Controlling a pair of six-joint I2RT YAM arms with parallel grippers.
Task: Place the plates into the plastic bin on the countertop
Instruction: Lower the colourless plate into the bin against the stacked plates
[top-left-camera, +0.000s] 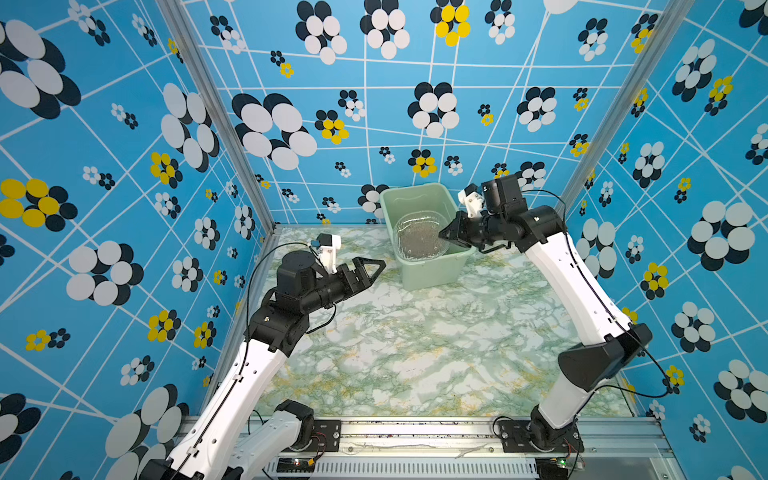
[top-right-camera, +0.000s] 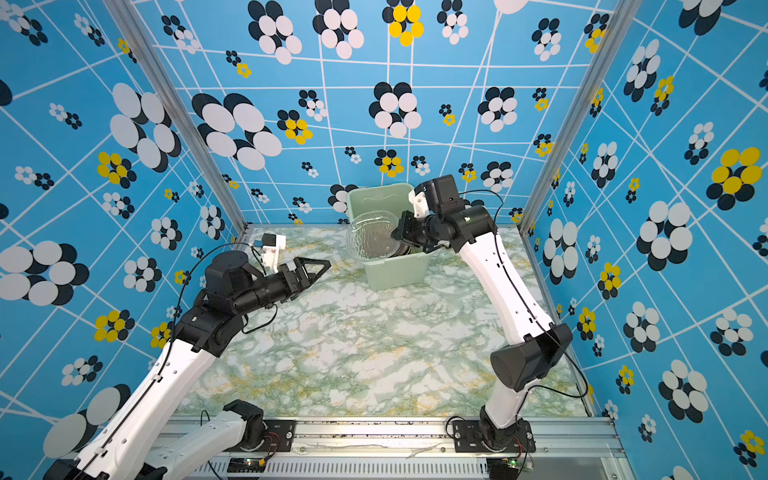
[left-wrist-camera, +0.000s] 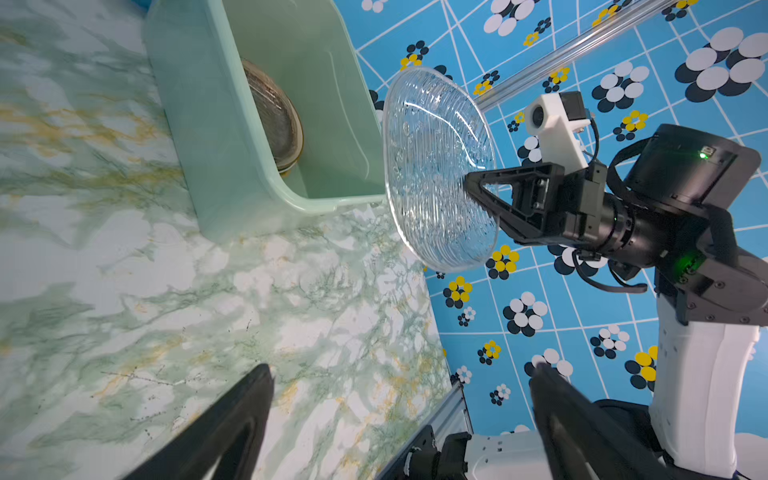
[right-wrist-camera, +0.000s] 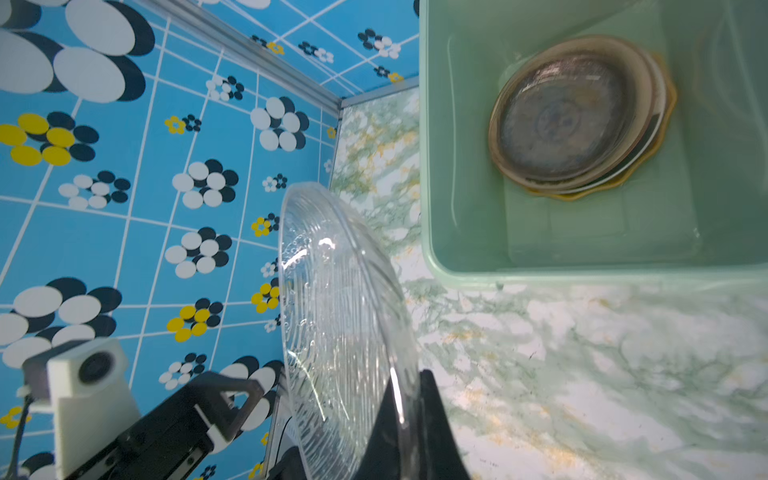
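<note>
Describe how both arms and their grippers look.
Both arms, left arm and right arm, have white tapered links with small holes, joined by black rounded joints. Thin black cables loop along each. The left gripper and right gripper are black, with jaws shaped as open triangular frames. A white boxy camera sits behind each.

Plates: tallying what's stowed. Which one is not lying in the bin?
The clear ribbed plate, gripped at its rim by the right claw; the brown glass plate and those beneath lie in the bin.
</note>
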